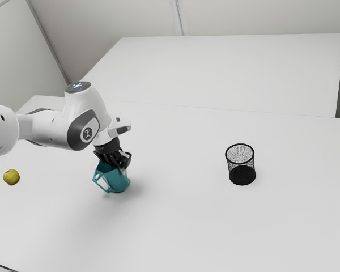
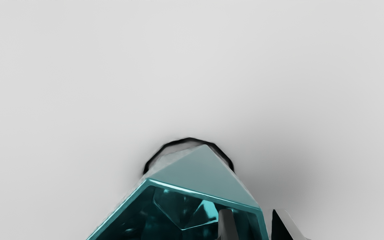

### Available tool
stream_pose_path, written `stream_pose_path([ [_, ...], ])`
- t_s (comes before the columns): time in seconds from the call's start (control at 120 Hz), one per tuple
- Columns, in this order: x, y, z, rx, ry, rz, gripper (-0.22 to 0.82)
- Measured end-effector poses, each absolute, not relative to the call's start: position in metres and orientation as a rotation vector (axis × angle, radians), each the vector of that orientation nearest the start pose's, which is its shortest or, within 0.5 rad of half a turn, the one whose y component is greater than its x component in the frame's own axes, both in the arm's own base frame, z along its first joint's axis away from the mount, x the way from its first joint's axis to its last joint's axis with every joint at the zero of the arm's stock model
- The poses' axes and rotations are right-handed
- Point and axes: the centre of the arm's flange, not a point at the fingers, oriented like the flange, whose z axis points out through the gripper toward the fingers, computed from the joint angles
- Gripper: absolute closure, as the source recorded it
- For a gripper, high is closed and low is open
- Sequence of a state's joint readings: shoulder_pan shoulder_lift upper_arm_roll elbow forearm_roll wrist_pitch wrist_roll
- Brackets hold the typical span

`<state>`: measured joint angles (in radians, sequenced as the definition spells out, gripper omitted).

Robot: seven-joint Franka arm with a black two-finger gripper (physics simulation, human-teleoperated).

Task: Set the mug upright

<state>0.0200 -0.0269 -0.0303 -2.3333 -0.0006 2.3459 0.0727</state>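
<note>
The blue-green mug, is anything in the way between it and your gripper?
No, nothing that I can see is in the way. My gripper is right at the mug: one finger reaches inside, the other is outside.

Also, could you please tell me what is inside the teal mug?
One finger of the claw reaches inside the mug; teal inner walls show around it. Whatever that finger covers is hidden.

Black mesh bin [image 1: 242, 174], upright on white table [image 1: 175, 226], toward exterior view's right. Yellow-green fruit [image 1: 11, 177], near exterior view's left edge. Pale wall [image 1: 260, 17], beyond table.
</note>
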Motion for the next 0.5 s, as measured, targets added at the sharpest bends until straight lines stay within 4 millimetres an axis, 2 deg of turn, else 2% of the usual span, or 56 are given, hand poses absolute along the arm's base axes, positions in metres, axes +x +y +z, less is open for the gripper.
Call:
stream_pose_path([
  [0.167,0.506,-0.005,0.358,-3.138,0.125,-0.083,0.45],
  [0.3,0.506,-0.005,0.365,-3.138,0.122,-0.105,0.28],
  [0.5,0.504,-0.005,0.389,-3.133,0.122,-0.176,0.12],
])
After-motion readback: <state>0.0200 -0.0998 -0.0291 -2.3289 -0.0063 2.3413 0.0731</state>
